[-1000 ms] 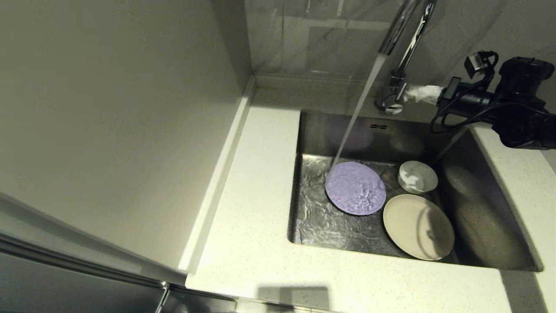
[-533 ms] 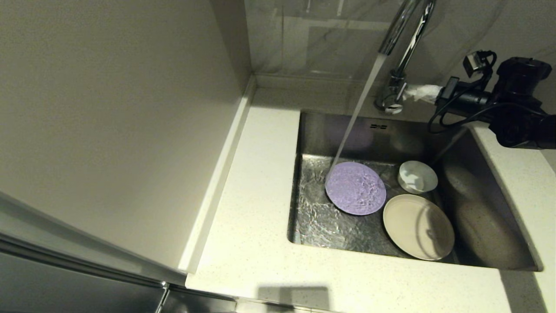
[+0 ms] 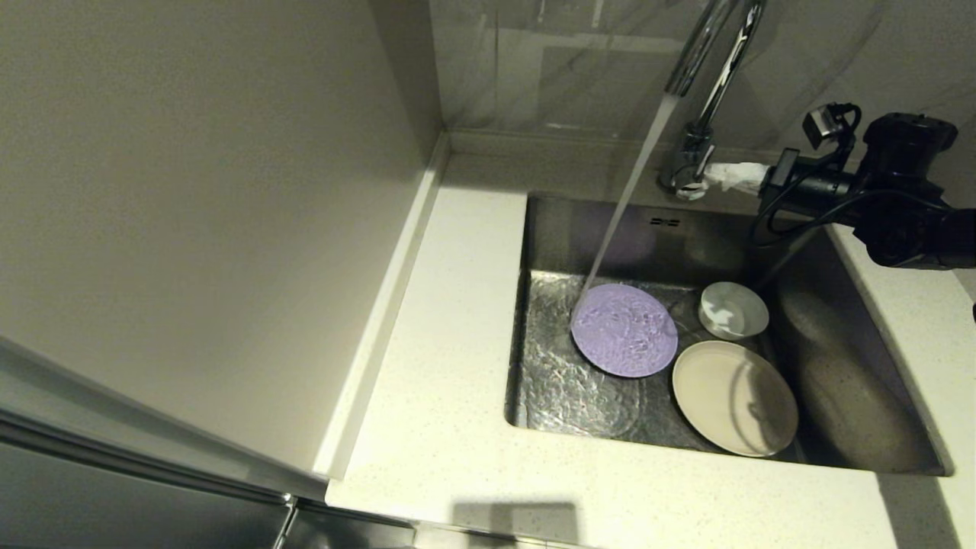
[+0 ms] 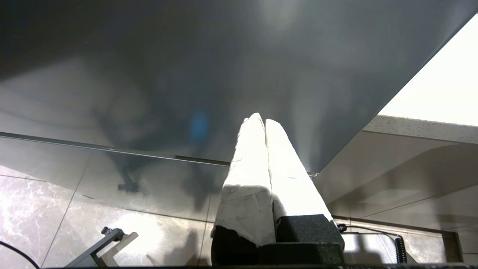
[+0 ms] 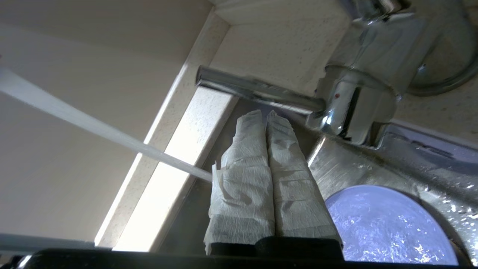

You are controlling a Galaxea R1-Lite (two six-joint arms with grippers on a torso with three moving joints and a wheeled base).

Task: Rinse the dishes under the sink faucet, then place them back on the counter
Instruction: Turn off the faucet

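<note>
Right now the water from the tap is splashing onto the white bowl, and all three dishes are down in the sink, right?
Not quite. The water from the tap lands on the purple plate, not the white bowl; the head view shows it. All three dishes, with the cream plate, are indeed down in the sink.

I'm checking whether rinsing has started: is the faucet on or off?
On. A steady stream runs from the faucet spout onto the lilac plate in the sink; the right pincer, shut, sits by its lever.
</note>
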